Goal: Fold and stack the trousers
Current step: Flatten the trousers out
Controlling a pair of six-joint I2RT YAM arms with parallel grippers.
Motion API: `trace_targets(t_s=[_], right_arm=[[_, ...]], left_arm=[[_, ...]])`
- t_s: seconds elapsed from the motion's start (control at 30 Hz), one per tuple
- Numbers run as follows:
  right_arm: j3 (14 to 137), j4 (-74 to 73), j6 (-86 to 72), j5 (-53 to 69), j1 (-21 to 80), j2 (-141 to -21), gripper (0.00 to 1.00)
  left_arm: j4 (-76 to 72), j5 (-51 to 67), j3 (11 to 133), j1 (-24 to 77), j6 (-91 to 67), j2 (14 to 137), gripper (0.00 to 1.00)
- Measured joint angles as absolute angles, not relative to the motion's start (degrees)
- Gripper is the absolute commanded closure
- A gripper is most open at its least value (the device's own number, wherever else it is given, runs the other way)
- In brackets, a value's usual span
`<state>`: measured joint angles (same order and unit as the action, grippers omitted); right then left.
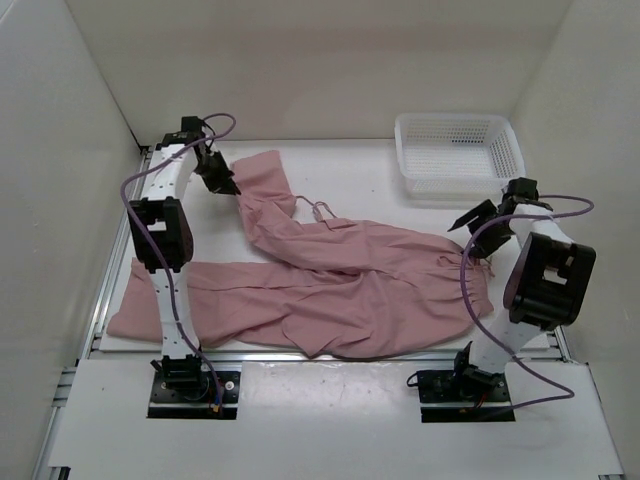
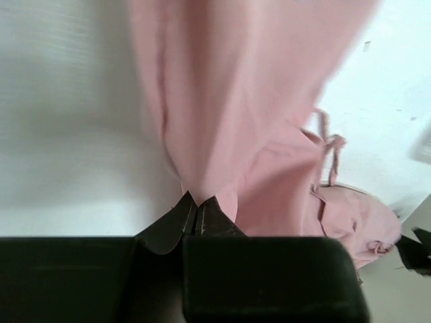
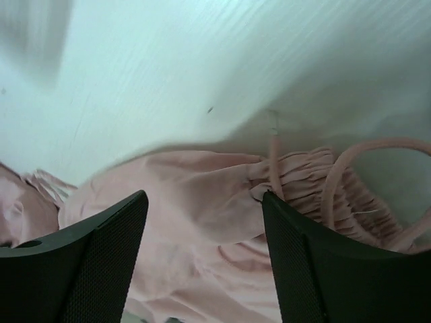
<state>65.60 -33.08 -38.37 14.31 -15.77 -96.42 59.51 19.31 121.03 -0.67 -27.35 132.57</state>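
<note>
The dusty-pink trousers (image 1: 340, 285) lie spread across the table, one leg running to the near left and the other pulled up toward the far left. My left gripper (image 1: 222, 184) is shut on that raised leg and holds it off the table; in the left wrist view the closed fingertips (image 2: 196, 202) pinch the pink cloth (image 2: 229, 101). My right gripper (image 1: 478, 215) is open and empty, hovering over the waist at the right. In the right wrist view its fingers (image 3: 108, 235) straddle smooth cloth beside the gathered waistband and drawstring (image 3: 337, 182).
A white mesh basket (image 1: 458, 155) stands at the far right corner. White walls enclose the table on the left, back and right. The arm bases sit on the near edge.
</note>
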Motion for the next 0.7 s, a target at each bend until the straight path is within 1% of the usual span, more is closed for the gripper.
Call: trace_targets(t_s=[0.03,0.13,0.17,0.27,0.3,0.37,0.43,0.57,0.63,0.7], right_arm=[[65.6,-32.29,-38.81,14.79,-16.43,-98.26,0.29],[65.6,-30.37,-39.97,15.81,-17.8,-103.66,0.46],[65.63,-29.98,-40.29,16.25,-18.02,-105.19,0.65],[65.91,-29.78,-40.69,17.56,-18.31,-107.0,0.96],[66.04,-29.85,-41.04,17.8,-18.31,-107.0,1.0],[66.78,-29.89,-41.36,17.78,-18.31,-106.45,1.0],[67.57,-30.06,-41.43,17.37,-18.24,-104.27,1.0],[70.11,-30.85,-41.41,15.2,-18.2,-94.13,1.0],[71.7,-31.0,-41.28,14.0,-18.17,-88.05,1.0],[72.36,-30.74,-40.84,13.15,-18.2,-82.89,1.0]], left_arm=[[59.46,19.31,120.81,-1.02,-27.2,131.48,0.9],[59.29,19.16,120.42,-1.69,-26.76,128.92,0.9],[59.27,19.09,120.42,-1.83,-26.61,128.44,0.9],[59.42,19.07,120.44,-2.26,-26.35,127.9,0.9],[59.57,19.07,120.55,-2.35,-26.3,127.9,0.9],[60.88,19.07,121.49,-2.52,-26.37,127.98,0.9],[62.96,19.11,125.19,-2.7,-26.37,128.27,0.9],[64.88,19.4,135.98,-3.77,-26.55,127.66,0.9],[64.07,19.68,136.42,-4.97,-26.65,124.7,0.9],[63.4,19.75,132.4,-6.46,-26.83,119.68,0.9]])
